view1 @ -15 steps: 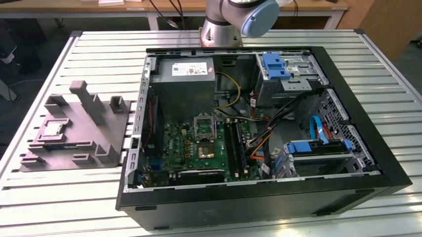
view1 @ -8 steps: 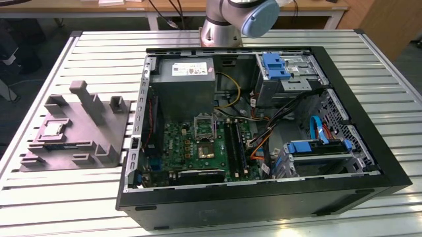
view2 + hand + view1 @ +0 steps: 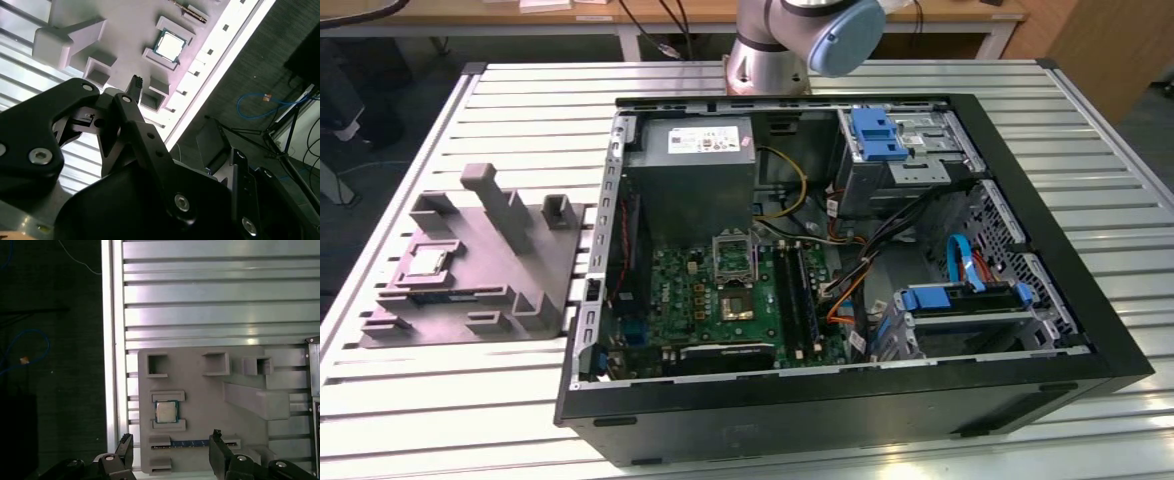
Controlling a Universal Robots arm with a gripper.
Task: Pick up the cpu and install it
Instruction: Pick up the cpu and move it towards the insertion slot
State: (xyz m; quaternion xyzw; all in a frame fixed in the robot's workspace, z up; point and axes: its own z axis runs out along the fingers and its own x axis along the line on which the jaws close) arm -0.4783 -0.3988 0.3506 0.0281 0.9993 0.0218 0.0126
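First wrist view, flat square silvery cpu (image 3: 165, 412) in grey tray (image 3: 200, 400), pincer (image 3: 171, 442) spread wide

cpu (image 3: 165, 412) in grey tray (image 3: 200, 405)

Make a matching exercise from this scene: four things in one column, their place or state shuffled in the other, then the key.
Things:
1. cpu
2. end effector
3. power-supply box
4. grey tray

Place or state:
A. inside the open computer case
B. on the slatted table, at the exterior view's left of the case
C. seated in a recess of the tray
D. open, holding nothing

Pairs: 1-C, 2-D, 3-A, 4-B
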